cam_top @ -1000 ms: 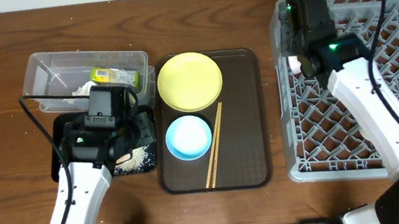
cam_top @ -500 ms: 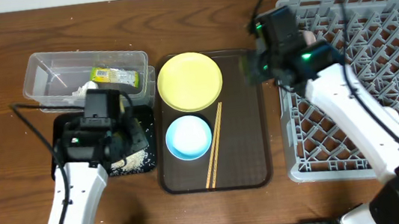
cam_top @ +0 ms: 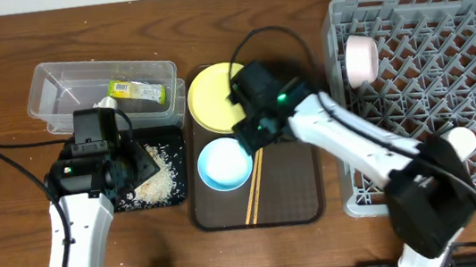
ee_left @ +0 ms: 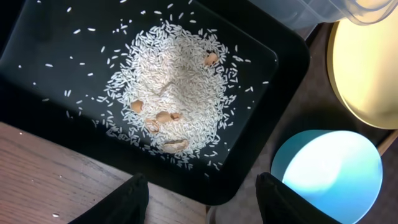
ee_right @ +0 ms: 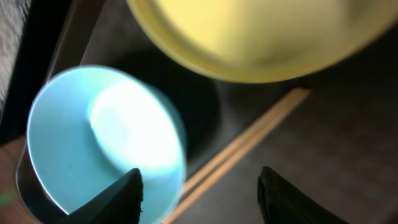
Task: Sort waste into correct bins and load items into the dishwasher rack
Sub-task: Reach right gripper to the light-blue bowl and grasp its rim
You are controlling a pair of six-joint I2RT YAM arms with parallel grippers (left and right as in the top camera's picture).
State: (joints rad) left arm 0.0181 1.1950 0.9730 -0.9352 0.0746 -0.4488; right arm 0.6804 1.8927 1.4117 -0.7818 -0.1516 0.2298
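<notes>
Over the brown serving tray (cam_top: 294,194), the right gripper (ee_right: 199,190) hangs spread and empty, with the pale blue bowl (cam_top: 224,164) at its 7 o'clock. Best to pinch the bowl's rim squarely, clear of the chopsticks (cam_top: 255,175) at the bowl's 3 o'clock.

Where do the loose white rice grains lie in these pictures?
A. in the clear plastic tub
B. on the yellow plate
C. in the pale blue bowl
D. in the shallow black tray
D: the left wrist view shows the rice grains heaped on the floor of the black tray, and none in the other three.
</notes>
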